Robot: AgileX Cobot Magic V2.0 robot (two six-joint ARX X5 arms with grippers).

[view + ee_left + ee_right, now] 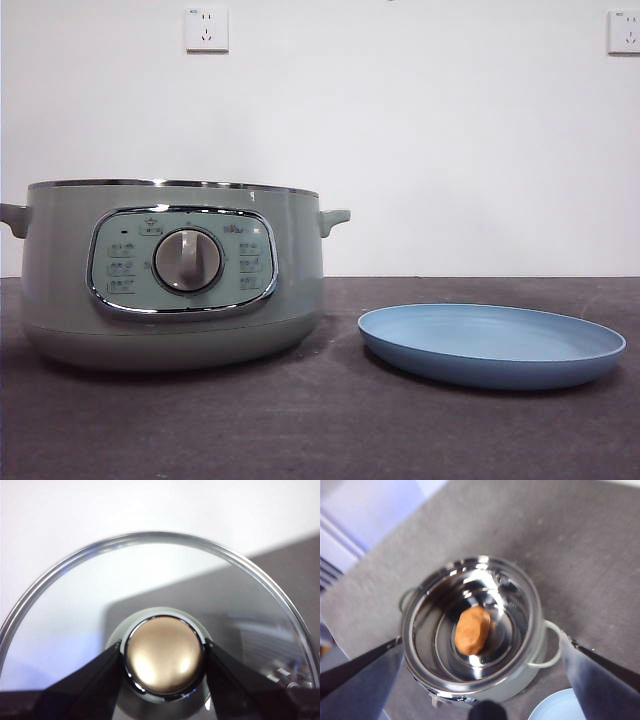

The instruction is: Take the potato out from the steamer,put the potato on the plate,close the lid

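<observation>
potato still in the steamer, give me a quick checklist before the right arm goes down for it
1. Lid off the steamer: ok, the left gripper holds it by the knob, jaws shut on it.
2. Potato reachable: ok, it lies alone in the middle of the open pot.
3. Right gripper open: ok, jaws spread wide above the rim.
4. Right gripper centred over the potato: not yet, still off to the side of it.
5. Plate ready: ok, nothing on it, beside the steamer.
6. Lid clear of the right arm's path: cannot tell.
</observation>
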